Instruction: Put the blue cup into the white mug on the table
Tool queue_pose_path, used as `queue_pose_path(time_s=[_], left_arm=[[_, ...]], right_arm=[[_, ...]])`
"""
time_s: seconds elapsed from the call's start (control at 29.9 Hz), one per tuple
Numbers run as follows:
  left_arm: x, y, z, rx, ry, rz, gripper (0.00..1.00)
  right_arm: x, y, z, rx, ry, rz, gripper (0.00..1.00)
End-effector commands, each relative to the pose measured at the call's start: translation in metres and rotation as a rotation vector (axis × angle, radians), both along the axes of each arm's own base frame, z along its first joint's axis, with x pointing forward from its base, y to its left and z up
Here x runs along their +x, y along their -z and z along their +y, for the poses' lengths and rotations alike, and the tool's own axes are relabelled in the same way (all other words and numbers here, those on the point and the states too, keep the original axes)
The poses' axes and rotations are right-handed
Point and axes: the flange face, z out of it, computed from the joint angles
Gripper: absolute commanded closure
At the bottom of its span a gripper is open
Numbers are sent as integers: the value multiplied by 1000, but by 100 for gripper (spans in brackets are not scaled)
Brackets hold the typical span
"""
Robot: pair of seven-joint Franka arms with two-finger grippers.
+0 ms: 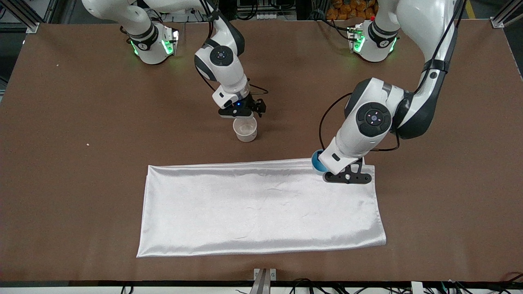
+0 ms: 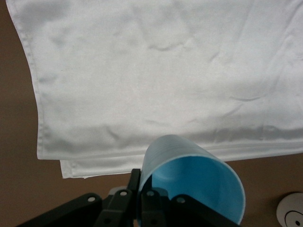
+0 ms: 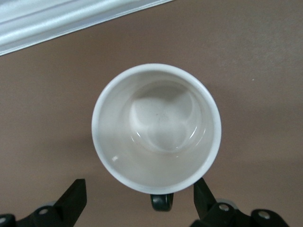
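Note:
The white mug (image 1: 245,130) stands upright on the brown table (image 1: 81,122), a little farther from the front camera than the white cloth. My right gripper (image 1: 244,115) hovers just over it. In the right wrist view the mug (image 3: 156,127) is empty, and its dark handle (image 3: 161,202) lies between the spread fingers of the open right gripper (image 3: 137,198). My left gripper (image 1: 323,166) is shut on the blue cup (image 1: 316,161), over the cloth's corner toward the left arm's end. In the left wrist view the left gripper (image 2: 141,183) pinches the wall of the blue cup (image 2: 199,184).
A white satin cloth (image 1: 261,206) lies spread on the table nearer the front camera, also seen in the left wrist view (image 2: 151,71). Bare brown tabletop surrounds it and the mug. Both arm bases stand along the table's edge farthest from the front camera.

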Motion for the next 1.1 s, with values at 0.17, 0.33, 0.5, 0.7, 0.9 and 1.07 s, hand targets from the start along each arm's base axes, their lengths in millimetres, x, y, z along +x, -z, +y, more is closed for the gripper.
queue_pose_path(time_s=[0.17, 0.33, 0.5, 0.7, 0.9, 1.07], left_arm=[[-19, -37, -10, -58, -42, 27, 100], [-31, -45, -29, -72, -66, 30, 100], [-47, -47, -54, -86, -86, 43, 100], [-79, -47, -101, -86, -114, 51, 100], [-111, -44, -147, -95, -125, 49, 100], [-133, -36, -181, -119, -132, 28, 100]], right_arm=[[42, -74, -27, -81, -12, 53, 0], [85, -95, -65, -99, -14, 69, 0], [132, -102, -120, -96, -36, 53, 0], [180, -104, -202, -111, -136, 58, 0], [207, -99, -298, -119, -266, 85, 0], [213, -98, -348, -114, -331, 132, 0]])
